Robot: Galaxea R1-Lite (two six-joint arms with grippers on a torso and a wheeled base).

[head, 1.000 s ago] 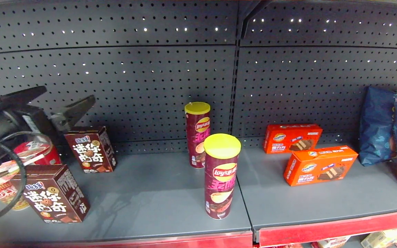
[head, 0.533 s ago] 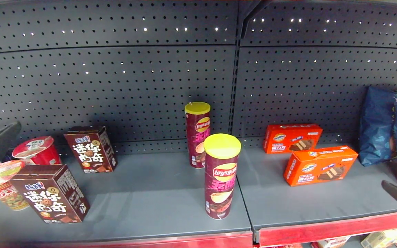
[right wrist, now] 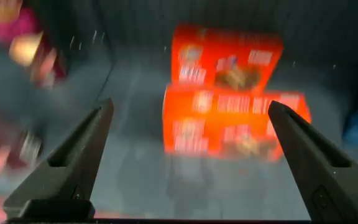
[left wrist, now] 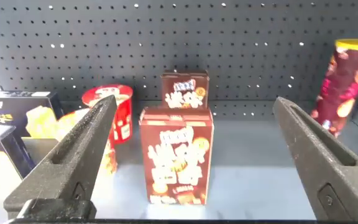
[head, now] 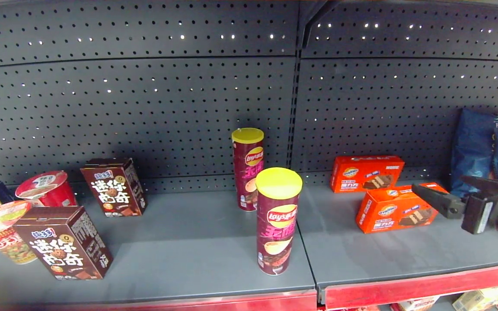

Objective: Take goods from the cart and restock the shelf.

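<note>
One grey shelf (head: pixel 396 255) underlies the work zone. Front orange box (right wrist: pixel 235 127) lies directly ahead of the right gripper (right wrist: pixel 189 106), rear orange box (right wrist: pixel 225 56) just beyond it; long axes run across the finger gap. Right arm is the nearer, extended low and level, jaws wide, empty. Left gripper (left wrist: pixel 194 101): wide, empty, facing a brown box (left wrist: pixel 176 155).

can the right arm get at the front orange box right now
Probably yes: the right gripper is open and faces the front orange box, with only bare shelf between them.
</note>
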